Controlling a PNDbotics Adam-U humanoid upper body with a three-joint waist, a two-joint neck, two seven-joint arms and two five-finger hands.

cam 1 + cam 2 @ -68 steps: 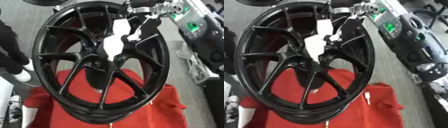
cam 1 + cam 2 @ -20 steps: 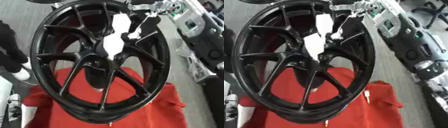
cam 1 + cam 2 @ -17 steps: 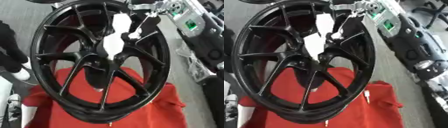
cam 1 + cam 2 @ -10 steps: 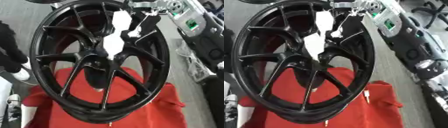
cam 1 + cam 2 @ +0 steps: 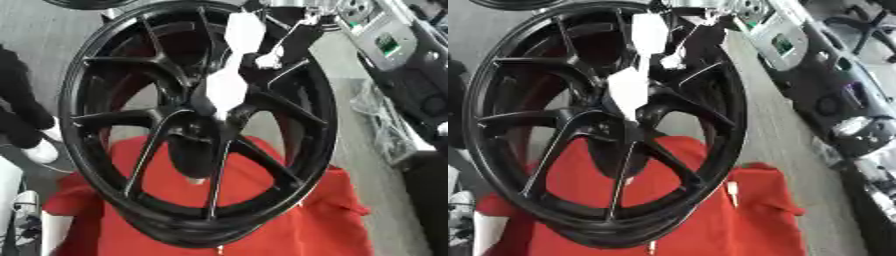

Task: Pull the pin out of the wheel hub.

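A black multi-spoke wheel hub [image 5: 131, 125] stands tilted on a red cloth [image 5: 289, 220] and fills the middle of both views. A white six-sided piece sits at the hub's centre, and a separate one is above it, toward the top rim. My right hand [image 5: 293, 37] comes in from the upper right on a silver wrist. Its dark fingers curl at the upper white piece, and a pale fingertip [image 5: 267, 62] lies just right of that piece. My left hand shows in no view.
My dark right arm with a green-lit part reaches in on the right side over the grey floor. A dark shape with a white end [image 5: 39, 150] stands at the left edge. Another black rim [image 5: 509, 4] shows at the top.
The upper white piece sits higher and farther from the hub's centre than before, and my right hand has risen with it. The hub has stayed put.
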